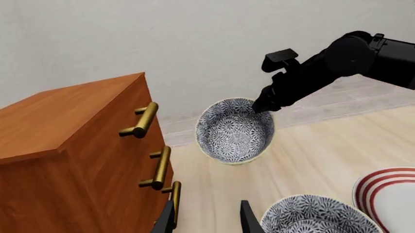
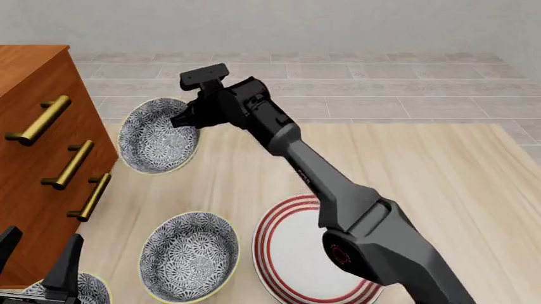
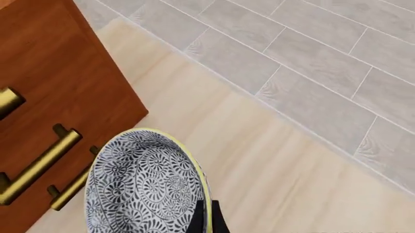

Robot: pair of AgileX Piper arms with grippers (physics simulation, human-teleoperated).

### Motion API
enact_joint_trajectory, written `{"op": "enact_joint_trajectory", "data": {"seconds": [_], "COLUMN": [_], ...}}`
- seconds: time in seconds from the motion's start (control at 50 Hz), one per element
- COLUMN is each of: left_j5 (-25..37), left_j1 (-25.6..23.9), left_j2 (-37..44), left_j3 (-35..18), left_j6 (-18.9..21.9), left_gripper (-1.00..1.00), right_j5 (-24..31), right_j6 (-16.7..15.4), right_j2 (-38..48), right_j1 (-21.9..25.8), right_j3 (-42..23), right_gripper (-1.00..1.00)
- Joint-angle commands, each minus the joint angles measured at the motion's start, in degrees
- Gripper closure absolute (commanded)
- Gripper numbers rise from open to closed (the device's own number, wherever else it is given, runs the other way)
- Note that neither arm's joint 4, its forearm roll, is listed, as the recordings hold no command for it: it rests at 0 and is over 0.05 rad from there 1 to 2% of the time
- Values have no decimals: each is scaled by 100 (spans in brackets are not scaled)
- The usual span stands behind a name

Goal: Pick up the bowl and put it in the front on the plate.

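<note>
A pale wooden table (image 2: 473,164) stands on grey tiles, a wooden drawer cabinet (image 2: 34,133) at its left. The right gripper (image 2: 187,120) pinches the rim of the tilted, lifted bowl (image 2: 154,136); the front and left wrist views show the fingers on it more fully. The left gripper (image 1: 207,216) hangs open. The plate (image 2: 292,253) lies nearer.

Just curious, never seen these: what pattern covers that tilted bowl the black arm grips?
A dense blue-and-white floral pattern with a pale-yellow rim on the bowl, clearest in the right wrist view.
</note>
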Motion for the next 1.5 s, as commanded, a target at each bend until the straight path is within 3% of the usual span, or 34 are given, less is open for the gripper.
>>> {"op": "enact_joint_trajectory", "data": {"seconds": [0.02, 0.28, 0.32, 0.38, 0.48, 1.06, 1.5], "left_j5": [-8, -15, -14, -17, -19, -21, -22], "left_j1": [-17, -14, -14, 13, -5, -18, -54], "left_j2": [0, 0, 0, 0, -1, -1, -1], "left_j3": [0, 0, 0, 0, -1, 0, 1], "left_j6": [19, 38, 64, 40, 56, 102, 128], "left_gripper": [-100, -100, -100, -100, -100, -100, -100], "right_j5": [76, 135, 12, -513, -855, -2273, -2623], "right_j6": [39, 29, 28, 44, -9, 356, 257], "right_j2": [-274, -537, -710, -1268, -1618, -3408, -4533], "right_j1": [-123, -144, -147, -133, -127, -204, -134], "right_j3": [-21, 89, 370, 1420, 2159, 4988, 6373], "right_gripper": [100, 100, 100, 100, 100, 100, 100]}}
